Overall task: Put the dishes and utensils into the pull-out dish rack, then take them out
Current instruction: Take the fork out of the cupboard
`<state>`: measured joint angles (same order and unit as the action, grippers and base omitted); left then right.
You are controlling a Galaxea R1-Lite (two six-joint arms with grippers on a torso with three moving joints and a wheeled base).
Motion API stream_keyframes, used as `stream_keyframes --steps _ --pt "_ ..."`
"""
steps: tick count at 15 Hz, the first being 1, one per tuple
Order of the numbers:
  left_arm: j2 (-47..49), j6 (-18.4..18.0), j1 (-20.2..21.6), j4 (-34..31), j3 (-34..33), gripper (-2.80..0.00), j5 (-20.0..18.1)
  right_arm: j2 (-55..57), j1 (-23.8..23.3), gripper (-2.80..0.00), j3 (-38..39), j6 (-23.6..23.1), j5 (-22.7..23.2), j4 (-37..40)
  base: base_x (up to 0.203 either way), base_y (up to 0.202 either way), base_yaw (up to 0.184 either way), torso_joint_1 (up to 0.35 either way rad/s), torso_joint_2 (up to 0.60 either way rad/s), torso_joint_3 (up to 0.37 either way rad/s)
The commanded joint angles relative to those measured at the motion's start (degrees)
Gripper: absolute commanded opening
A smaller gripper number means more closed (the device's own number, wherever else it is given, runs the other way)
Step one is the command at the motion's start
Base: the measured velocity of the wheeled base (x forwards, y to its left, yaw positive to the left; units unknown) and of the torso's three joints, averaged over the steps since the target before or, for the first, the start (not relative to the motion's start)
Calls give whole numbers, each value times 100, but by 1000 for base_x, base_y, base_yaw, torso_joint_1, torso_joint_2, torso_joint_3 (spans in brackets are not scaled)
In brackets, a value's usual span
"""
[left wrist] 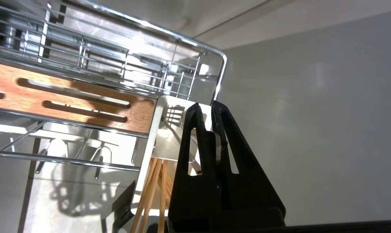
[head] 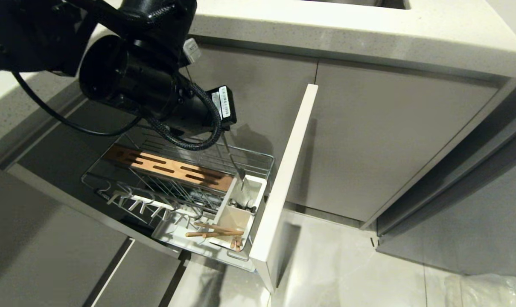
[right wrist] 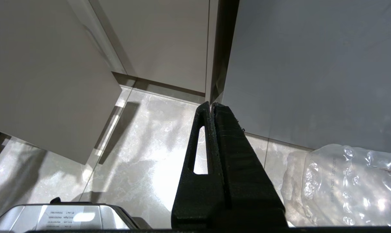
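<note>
Hovering above the far corner of the chrome wire pull-out dish rack (head: 176, 170), the left gripper (left wrist: 207, 110) is holding a slim metal fork with a long handle (head: 234, 164), its black jaws pinched tight on the top of the handle. The fork is hanging nearly upright, with its tined end at the mouth of the rear compartment of the white plastic utensil caddy (head: 236, 209); whether the tip is touching the caddy cannot be told. Two thin pale wooden chopsticks (head: 213, 230) are lying across the caddy's front compartment, near the flat pale-grey front panel (head: 283, 179).

Judging from this, the fork step is in hand; whether the fork is going in or coming out cannot be read from this moment. Neither the plate nor the bowl is showing anywhere. If loading, the next move is calling for a straight lowering and then an opening of the jaws; if unloading, a straight lift until the tined end is clearing the caddy rim.

Room is tight: the rack's chrome rim is passing just behind the caddy, the front panel is standing just beside it, and the slotted wooden strip (head: 168, 166) is running along the other side. Open space is lying only above. The right gripper (right wrist: 211, 108) is parked low over the pale tiled floor (right wrist: 143, 155), jaws closed on nothing.
</note>
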<state>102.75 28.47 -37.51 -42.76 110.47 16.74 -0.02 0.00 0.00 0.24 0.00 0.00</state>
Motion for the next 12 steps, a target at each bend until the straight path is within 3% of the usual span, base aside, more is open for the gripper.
stream_keyframes --steps 1,6,12 --pt "-213 19 -9 -21 -8 -280 27 2 0 -280 0 2 0 0 0 0 0 0 0 0" --pt "-943 160 -162 -21 -22 -280 43 2 0 -280 0 2 0 0 0 0 0 0 0 0" --pt "-2486 160 -320 9 -117 -280 46 2 0 -280 0 2 0 0 0 0 0 0 0 0"
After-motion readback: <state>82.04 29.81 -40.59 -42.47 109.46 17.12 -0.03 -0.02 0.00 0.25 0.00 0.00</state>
